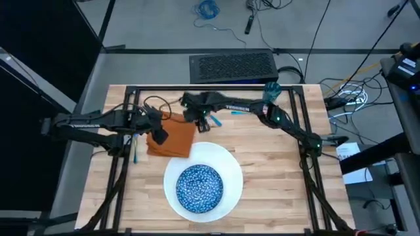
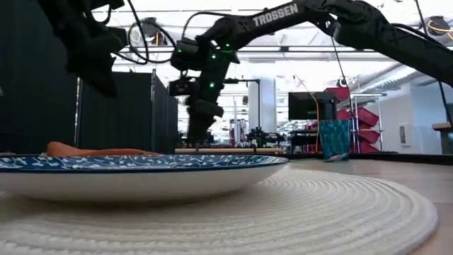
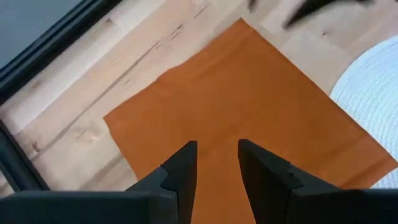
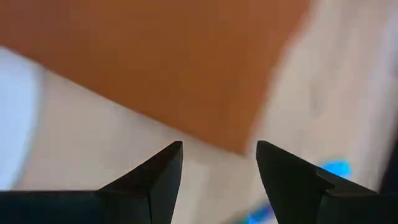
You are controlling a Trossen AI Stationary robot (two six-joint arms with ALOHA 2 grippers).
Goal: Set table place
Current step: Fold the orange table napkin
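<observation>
Two grippers hang over the orange napkin (image 1: 172, 137) on the table (image 1: 275, 170). The left gripper (image 3: 217, 163) has its fingers a narrow gap apart, empty, directly above the cloth. The right gripper (image 4: 219, 163) holds its fingers wider, empty, over the napkin's corner. Just beyond lies the white mat (image 1: 230, 164) carrying the blue bowl (image 1: 199, 187).

Orange napkin (image 1: 173, 137), blue speckled bowl (image 1: 199, 188), white woven mat (image 1: 231, 172).
</observation>
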